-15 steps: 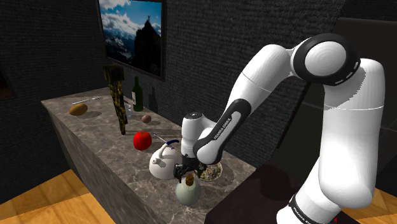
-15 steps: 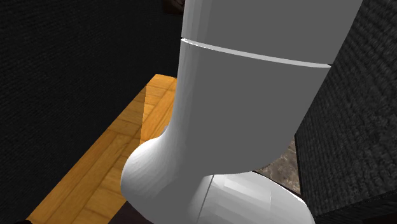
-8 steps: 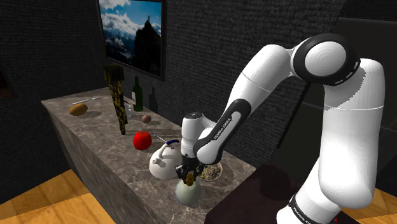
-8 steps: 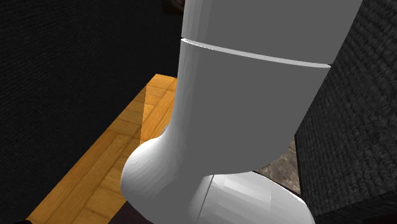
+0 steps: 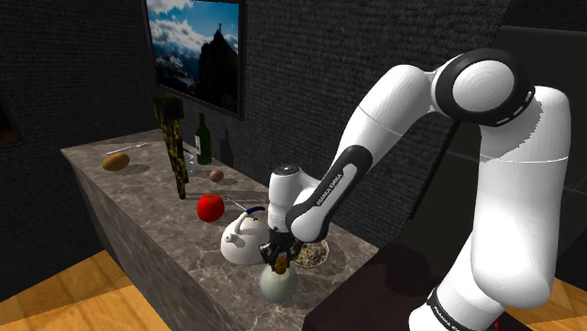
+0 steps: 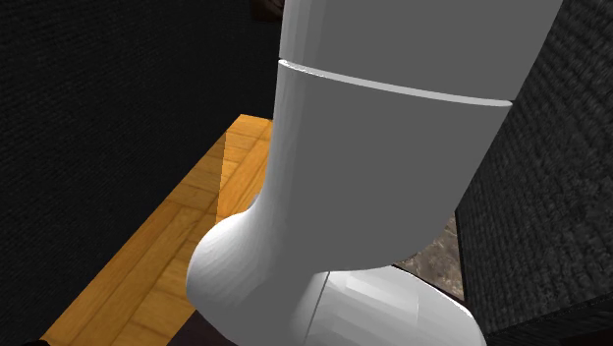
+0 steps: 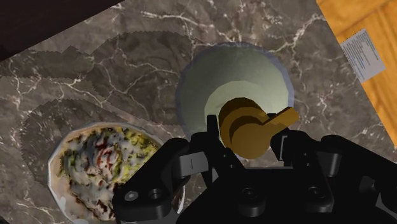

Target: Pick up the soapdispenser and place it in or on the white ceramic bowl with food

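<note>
Clasping the brass pump of the soap dispenser [image 7: 235, 89] on the counter [image 5: 141, 207], the gripper [image 7: 248, 143] has its fingers closed against both sides. Lift straight up before swinging to the bowl of food [image 5: 315, 252], at two o'clock in the shoulder view. That view adds a kettle [image 5: 241, 240] at eleven o'clock; the wrist view shows the clasp.

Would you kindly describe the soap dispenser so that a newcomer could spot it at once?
Find the long marble counter below the mountain picture and follow it to its near end. There, beside a white kettle and a bowl of food, stands the soap dispenser: a round, pale greenish bottle, the only thing there with a tan pump on top.
</note>
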Action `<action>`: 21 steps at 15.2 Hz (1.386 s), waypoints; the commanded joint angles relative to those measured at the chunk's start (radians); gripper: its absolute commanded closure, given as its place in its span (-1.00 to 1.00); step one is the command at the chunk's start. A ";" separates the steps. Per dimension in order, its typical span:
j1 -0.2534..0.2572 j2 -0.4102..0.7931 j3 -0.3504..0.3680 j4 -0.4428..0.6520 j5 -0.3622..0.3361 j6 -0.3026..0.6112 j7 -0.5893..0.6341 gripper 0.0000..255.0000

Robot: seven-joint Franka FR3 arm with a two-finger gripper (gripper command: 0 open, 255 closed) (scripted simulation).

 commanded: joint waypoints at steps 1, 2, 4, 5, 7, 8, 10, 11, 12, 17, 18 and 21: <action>-0.007 -0.022 0.010 -0.003 0.012 -0.018 -0.008 1.00; -0.011 -0.037 0.016 -0.006 0.021 -0.030 -0.013 1.00; -0.020 -0.066 0.028 -0.010 0.038 -0.054 -0.025 1.00; -0.023 -0.081 0.033 -0.012 0.047 -0.067 -0.031 1.00; -0.030 -0.110 0.044 -0.014 0.065 -0.092 -0.042 1.00; -0.033 -0.124 0.048 -0.015 0.073 -0.104 -0.048 1.00; -0.039 -0.152 0.057 -0.016 0.091 -0.130 -0.060 1.00; -0.041 -0.166 0.060 -0.017 0.099 -0.143 -0.066 1.00; -0.043 -0.180 0.064 -0.017 0.108 -0.156 -0.071 1.00; -0.051 -0.248 0.076 -0.012 0.147 -0.224 -0.097 1.00; -0.052 -0.261 0.078 -0.011 0.154 -0.237 -0.102 1.00; -0.054 -0.299 0.081 -0.005 0.174 -0.279 -0.115 1.00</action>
